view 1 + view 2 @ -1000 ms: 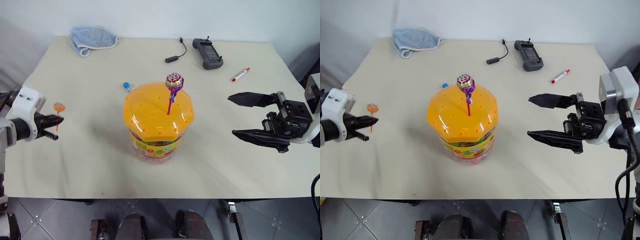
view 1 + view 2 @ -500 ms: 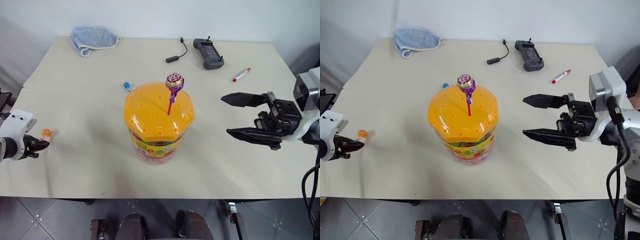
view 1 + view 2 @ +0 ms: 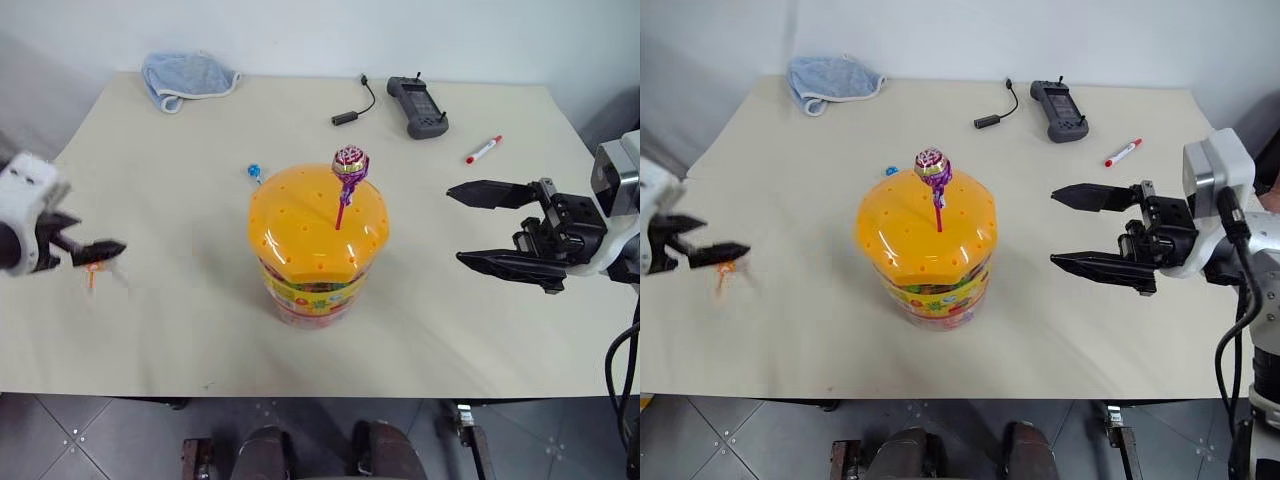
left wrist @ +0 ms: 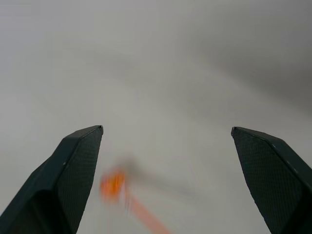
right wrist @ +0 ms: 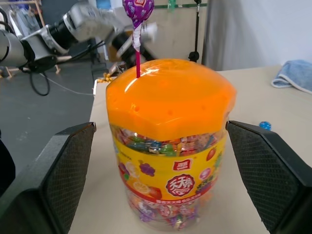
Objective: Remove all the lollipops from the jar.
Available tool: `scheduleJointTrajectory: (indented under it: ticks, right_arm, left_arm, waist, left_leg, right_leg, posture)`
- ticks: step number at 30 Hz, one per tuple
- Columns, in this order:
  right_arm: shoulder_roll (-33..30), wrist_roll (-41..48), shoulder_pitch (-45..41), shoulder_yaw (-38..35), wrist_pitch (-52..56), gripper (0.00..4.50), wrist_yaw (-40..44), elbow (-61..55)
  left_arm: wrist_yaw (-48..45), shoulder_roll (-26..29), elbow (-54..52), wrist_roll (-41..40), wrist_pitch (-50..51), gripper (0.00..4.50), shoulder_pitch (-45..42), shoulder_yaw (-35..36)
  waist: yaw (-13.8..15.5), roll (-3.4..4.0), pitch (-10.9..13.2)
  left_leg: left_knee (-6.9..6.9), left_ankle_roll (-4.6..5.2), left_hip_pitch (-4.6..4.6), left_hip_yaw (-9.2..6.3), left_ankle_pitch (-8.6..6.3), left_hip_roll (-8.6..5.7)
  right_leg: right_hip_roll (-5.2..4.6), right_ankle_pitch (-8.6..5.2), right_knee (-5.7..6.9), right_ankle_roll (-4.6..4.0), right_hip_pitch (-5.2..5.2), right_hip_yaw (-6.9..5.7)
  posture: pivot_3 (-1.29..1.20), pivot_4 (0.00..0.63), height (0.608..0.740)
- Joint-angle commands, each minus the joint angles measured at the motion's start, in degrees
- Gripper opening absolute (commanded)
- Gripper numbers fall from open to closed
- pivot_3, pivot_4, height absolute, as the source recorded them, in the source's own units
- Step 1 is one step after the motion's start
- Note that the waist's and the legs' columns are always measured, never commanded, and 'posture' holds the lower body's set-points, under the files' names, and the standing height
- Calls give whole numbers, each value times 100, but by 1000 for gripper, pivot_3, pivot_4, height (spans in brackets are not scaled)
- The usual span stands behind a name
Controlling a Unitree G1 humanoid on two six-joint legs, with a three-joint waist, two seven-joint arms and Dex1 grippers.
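Far across the table [image 3: 180, 330], a crumpled blue cloth [image 3: 185, 77] sits at the far left corner, and a black handheld controller [image 3: 416, 106] lies at the far middle with a small black cable and plug [image 3: 349, 110] just to its left. A red-capped marker [image 3: 482, 149] rests toward the far right. None of it crowds the jar [image 3: 317, 243], which stands alone mid-table with open tabletop all around it.

On the label, there's a round red badge with white characters, too small to read, ringed by cartoon fruit. Through the clear wall, a jumble of wrapped sweets fills the tub under the domed orange lid [image 5: 168, 100].

One purple lollipop [image 3: 349, 162] stands upright on its red stick, planted in a hole in the lid. A blue lollipop [image 3: 253, 172] lies on the table just beyond the jar on its far left side. The orange lollipop [image 3: 92, 270] lies on the table at the left edge, blurred, just beneath the left gripper [image 3: 98, 248], whose fingers stand wide apart with nothing between them.

The right gripper [image 3: 462, 227] hovers to the right of the jar, pointing at it, spread wide and empty, well clear of the tub.
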Motion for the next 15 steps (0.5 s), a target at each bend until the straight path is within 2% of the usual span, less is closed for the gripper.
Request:
scheduleJointTrajectory:
  ticks: [1, 4, 8, 12, 15]
  right_arm:
    - [-143, 398, -204, -227, 334, 4500, -387, -490]
    - [-60, 609, -290, -147, 528, 4500, -702, -827]
    - [507, 697, -614, 392, 600, 4500, -1357, -1245]
    - [1020, 468, -951, 797, 479, 4500, -1592, -1213]
    - [1594, 69, -1456, 1362, 313, 4500, -1723, -1023]
  left_arm:
    - [-658, -609, -172, -803, -1005, 4484, -233, 649]
    - [-905, -1075, 15, -1073, -1678, 4484, -344, 791]
    - [-1793, -1764, 487, -1562, -2816, 4484, -452, 809]
    - [-2353, -1857, 739, -1727, -3142, 4484, -448, 623]
    - [-2884, -1964, 982, -2054, -3269, 4484, -493, 613]
  waist:
    - [-5, 8, -1]
    - [-6, 9, -1]
    - [-60, 5, -2]
    - [-130, 4, -2]
    - [-164, 5, -2]
  left_leg:
    - [-2, 0, 2, 2, 0, 0]
    - [-4, 0, 6, 3, 0, 4]
    - [-3, 0, 10, 9, 0, 3]
    - [-3, 0, 9, 7, 0, 2]
    - [-3, 0, 11, 7, 0, 0]
  right_leg:
    - [0, 0, 0, 0, 0, 1]
    - [3, 0, 4, 0, -1, 1]
    - [3, 0, 5, 0, 0, 4]
    - [3, 0, 9, 0, -1, 1]
    - [2, 0, 9, 0, -1, 0]
  posture:
    - [0, 150, 740]
    - [0, 150, 740]
    - [0, 150, 740]
    - [0, 150, 740]
    - [0, 150, 740]
